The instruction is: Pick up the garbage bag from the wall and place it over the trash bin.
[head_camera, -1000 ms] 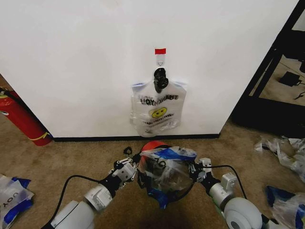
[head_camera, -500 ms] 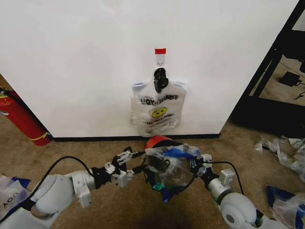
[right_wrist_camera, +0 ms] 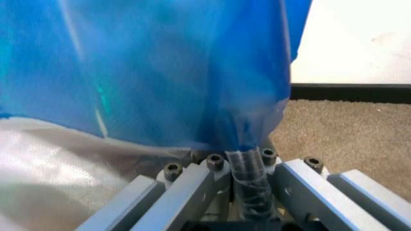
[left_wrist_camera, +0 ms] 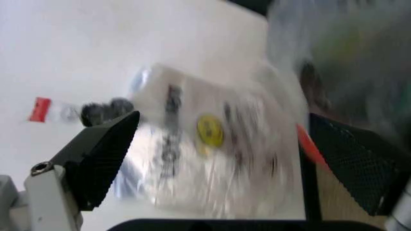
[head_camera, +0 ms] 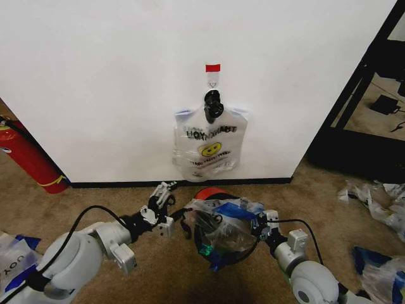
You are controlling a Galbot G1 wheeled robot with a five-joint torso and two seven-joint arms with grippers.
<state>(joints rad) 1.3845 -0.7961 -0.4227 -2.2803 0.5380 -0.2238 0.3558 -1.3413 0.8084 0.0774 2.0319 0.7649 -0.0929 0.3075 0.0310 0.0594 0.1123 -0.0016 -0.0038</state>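
The garbage bag point(head_camera: 224, 215), see-through with blue handles, lies draped over the mouth of the trash bin point(head_camera: 218, 244), a black mesh basket whose red base point(head_camera: 212, 192) points toward the wall point(head_camera: 114, 82). My right gripper point(head_camera: 261, 223) is at the bin's right rim, shut on a blue handle of the garbage bag point(right_wrist_camera: 244, 144); the right wrist view shows the right gripper point(right_wrist_camera: 247, 168) pinching it. My left gripper point(head_camera: 166, 202) hovers left of the bin, open and holding nothing. In its wrist view the left gripper point(left_wrist_camera: 223, 118) has its fingers wide apart.
A bundle of smiley bags point(head_camera: 209, 149) hangs by a black clip point(head_camera: 213, 104) from the hook under red tape point(head_camera: 212, 68). A red fire extinguisher point(head_camera: 28, 158) stands at left, a black frame point(head_camera: 357, 95) at right. Loose bags point(head_camera: 380, 196) lie on the carpet.
My left gripper let go of the bag at the bin's left rim, opened and rose a little. The right gripper kept its hold; the bin shifted slightly.
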